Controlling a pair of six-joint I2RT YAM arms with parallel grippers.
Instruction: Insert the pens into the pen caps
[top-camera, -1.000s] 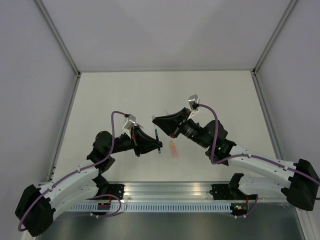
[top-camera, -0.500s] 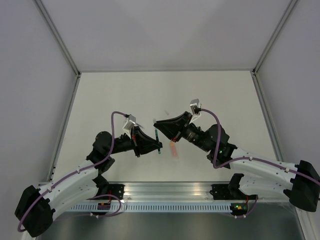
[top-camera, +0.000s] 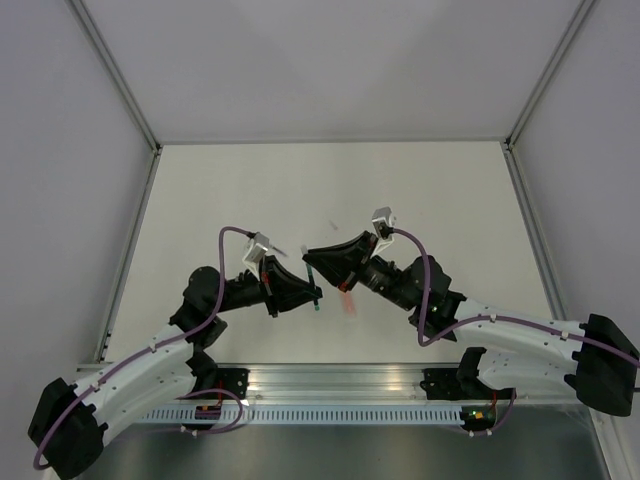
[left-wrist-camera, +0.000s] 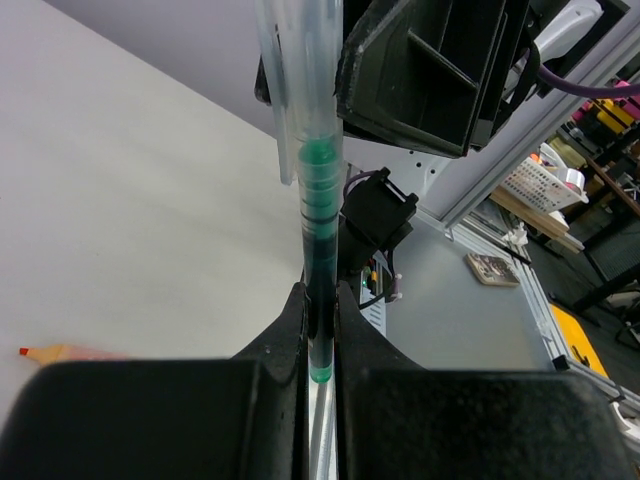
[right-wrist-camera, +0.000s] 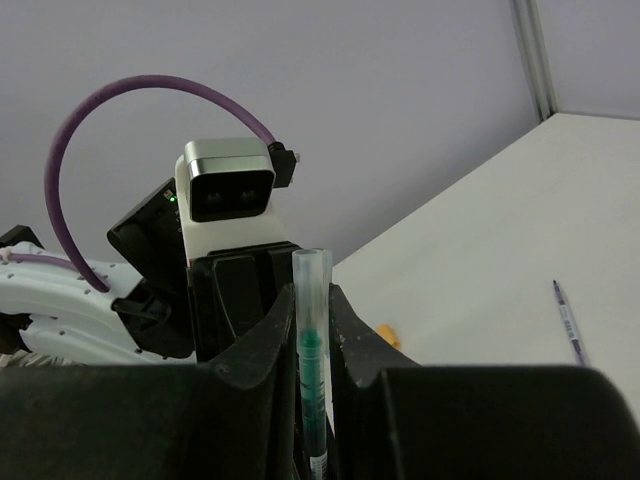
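Note:
My left gripper is shut on the dark pen with green ends, holding it upright above the table. My right gripper is shut on a translucent teal-tinted pen cap. The pen's green tip sits inside the cap, and the two grippers are tip to tip. The pale orange pen lies uncapped on the table, below the right gripper. A small orange-yellow piece lies on the table behind my right finger; I cannot tell whether it is the cap.
A thin pale stick with a dark tip lies on the white table. Grey walls enclose the table on three sides. An aluminium rail runs along the near edge, between the arm bases.
My right gripper has moved slightly toward my left gripper, with the cap over the green pen's tip. My left gripper has shifted slightly nearer with the pen still held.

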